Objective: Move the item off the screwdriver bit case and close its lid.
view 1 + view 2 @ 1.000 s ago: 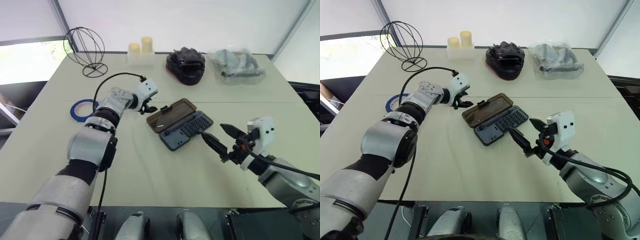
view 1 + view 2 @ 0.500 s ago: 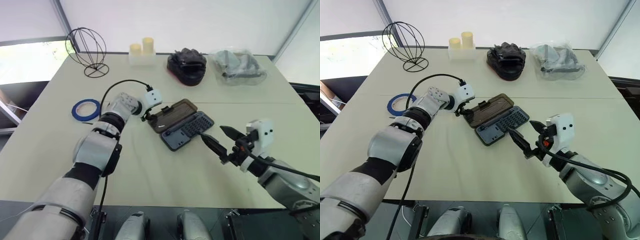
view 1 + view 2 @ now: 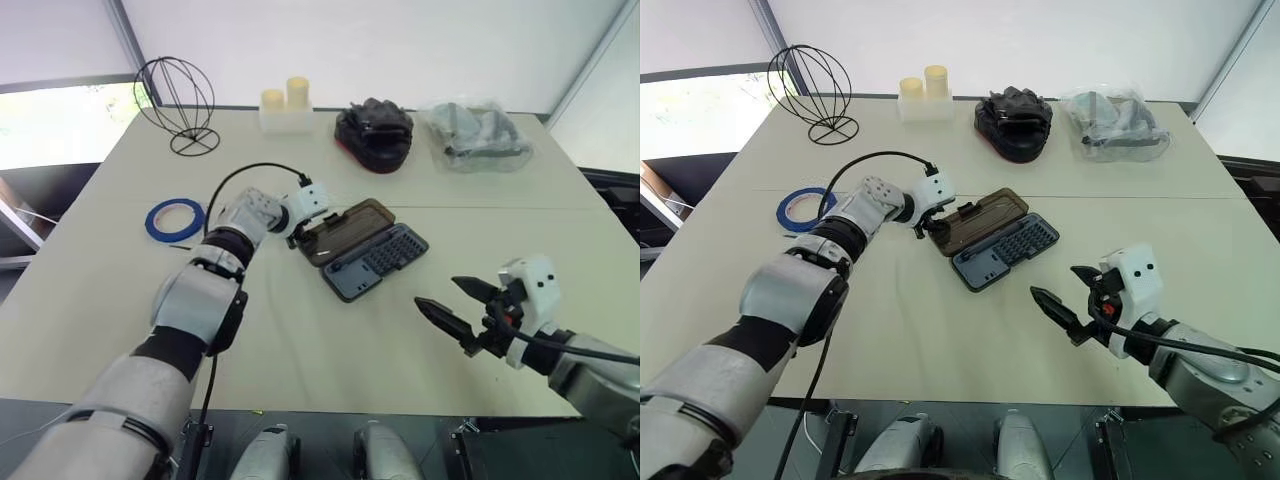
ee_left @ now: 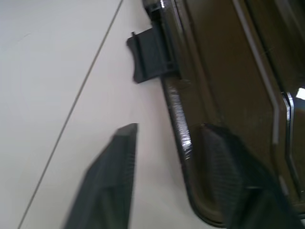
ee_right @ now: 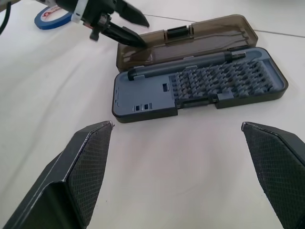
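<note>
The screwdriver bit case (image 3: 385, 262) lies open mid-table, a grey driver and rows of bits in its dark base. Its smoky brown lid (image 3: 350, 225) lies flat behind it, latch tab (image 4: 147, 59) at the outer edge. My left gripper (image 3: 293, 237) is at the lid's left corner; in the left wrist view its fingers (image 4: 112, 176) stand narrowly apart astride the lid's rim. The item, a blue tape ring (image 3: 152, 220), rests on the table to the left, apart from the case. My right gripper (image 3: 437, 291) hovers wide open near the front edge, empty, pointing at the case (image 5: 200, 81).
Along the table's far side stand a black wire sphere (image 3: 180, 105), two pale candles (image 3: 283, 105), a black bundle of gloves (image 3: 375, 130) and a clear plastic bag (image 3: 475, 130). A black cable loops over my left wrist.
My left gripper has moved right and down to the lid's corner, and its fingers have narrowed. My right gripper has drawn back from the case toward the front edge.
</note>
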Tool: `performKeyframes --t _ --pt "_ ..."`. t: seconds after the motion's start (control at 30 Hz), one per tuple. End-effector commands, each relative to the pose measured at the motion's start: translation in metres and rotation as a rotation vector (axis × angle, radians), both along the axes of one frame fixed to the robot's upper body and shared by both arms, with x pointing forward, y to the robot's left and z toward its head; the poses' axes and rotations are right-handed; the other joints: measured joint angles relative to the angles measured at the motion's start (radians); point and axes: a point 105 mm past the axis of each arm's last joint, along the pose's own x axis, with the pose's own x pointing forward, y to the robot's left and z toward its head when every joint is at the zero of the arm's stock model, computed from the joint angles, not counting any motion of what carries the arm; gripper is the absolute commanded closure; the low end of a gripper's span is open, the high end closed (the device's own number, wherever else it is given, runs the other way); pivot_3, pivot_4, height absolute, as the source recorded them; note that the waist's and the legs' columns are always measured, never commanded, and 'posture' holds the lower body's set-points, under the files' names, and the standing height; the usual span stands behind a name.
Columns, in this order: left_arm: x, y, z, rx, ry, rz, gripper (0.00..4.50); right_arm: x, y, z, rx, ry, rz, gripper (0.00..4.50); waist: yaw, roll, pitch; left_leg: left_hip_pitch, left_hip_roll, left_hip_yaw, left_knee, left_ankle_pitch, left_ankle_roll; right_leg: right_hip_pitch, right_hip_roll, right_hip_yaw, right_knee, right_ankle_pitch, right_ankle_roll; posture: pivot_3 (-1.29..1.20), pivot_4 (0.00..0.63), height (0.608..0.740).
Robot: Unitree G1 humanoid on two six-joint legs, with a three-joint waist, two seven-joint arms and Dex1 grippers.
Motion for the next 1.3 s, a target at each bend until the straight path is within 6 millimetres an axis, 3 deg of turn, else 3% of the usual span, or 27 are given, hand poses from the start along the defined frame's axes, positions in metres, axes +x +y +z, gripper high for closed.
performKeyframes --t 0.03,0.3,0.4,0.53,0.63,1.3 --pt "-0.007 0.014 -0.026 0.077 0.07 0.023 4.45 0.0 0.003 0.006 0.004 -0.035 0.006 0.0 -0.001 0.0 0.0 0.0 0.0 0.0 0.0 0.0 0.0 0.0 0.0 0.0 0.0 0.0 0.0 0.0 0.15 0.74" --pt "-0.007 0.016 -0.021 0.097 0.069 -0.005 4.45 -0.001 0.003 0.003 0.018 -0.036 -0.009 0.0 -0.003 0.0 0.0 0.0 0.001 0.0 0.0 0.0 0.0 0.0 0.0 0.0 0.0 0.0 0.0 0.0 0.15 0.74" --pt "-0.008 0.007 -0.002 0.259 -0.1 -0.271 4.45 -0.003 0.001 0.001 0.024 -0.031 -0.023 0.0 -0.003 0.0 0.0 0.0 0.001 0.0 -0.001 0.0 0.0 -0.001 0.0 0.0 0.0 0.0 0.0 0.0 0.15 0.74" --pt "-0.01 0.002 0.021 0.298 -0.17 -0.399 4.45 -0.002 0.001 0.0 0.025 -0.033 -0.022 0.0 -0.003 -0.001 0.0 -0.001 0.001 0.001 -0.001 0.0 0.0 -0.002 0.0 0.001 -0.001 0.0 0.0 0.0 0.15 0.74" --pt "-0.01 0.008 0.028 0.385 -0.214 -0.471 4.45 -0.002 0.001 -0.001 0.027 -0.032 -0.02 0.0 -0.003 -0.001 0.0 -0.002 0.001 0.001 -0.001 0.0 0.0 -0.002 0.0 0.0 -0.001 0.0 0.0 0.0 0.15 0.74" --pt "-0.038 0.0 0.008 0.209 -0.05 -0.608 4.45 0.006 0.006 -0.003 0.025 -0.032 0.025 0.0 -0.004 -0.001 0.001 -0.002 0.001 0.001 -0.001 0.0 0.0 -0.003 0.001 -0.001 -0.001 0.0 0.0 0.0 0.15 0.74"
